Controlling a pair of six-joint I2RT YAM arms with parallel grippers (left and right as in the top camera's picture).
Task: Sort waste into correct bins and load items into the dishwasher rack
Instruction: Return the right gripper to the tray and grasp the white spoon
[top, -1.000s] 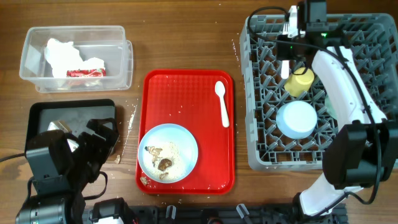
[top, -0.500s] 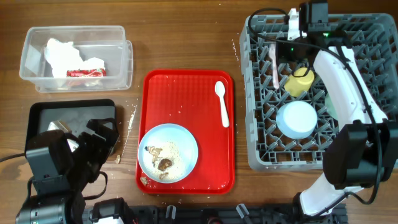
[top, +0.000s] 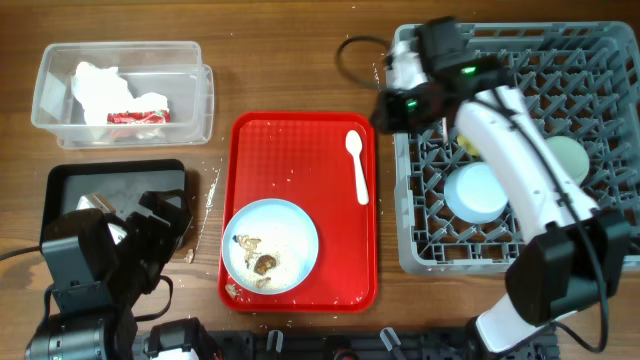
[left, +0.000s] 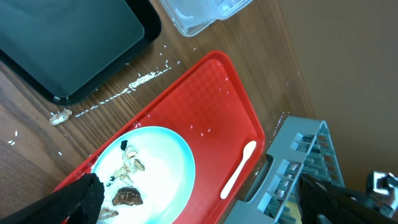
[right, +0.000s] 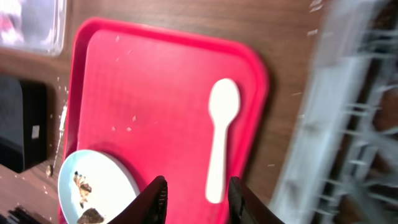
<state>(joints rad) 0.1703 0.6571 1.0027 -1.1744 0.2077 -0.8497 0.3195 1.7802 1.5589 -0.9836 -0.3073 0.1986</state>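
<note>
Above the red tray's (top: 300, 140) far corner, the right gripper (right: 198, 202) is poised with jaws partly apart and empty, lined up over the white plastic spoon (right: 219, 140), probably for pickup, though that view is blurred. The left gripper (left: 205, 205) is parked with jaws wide and empty.

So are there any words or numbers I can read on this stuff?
No text here can be read.
Red-and-white wrapper in the clear box: any print is too small to read.
Red tray, spoon, plate, rack: no writing shows.
</note>
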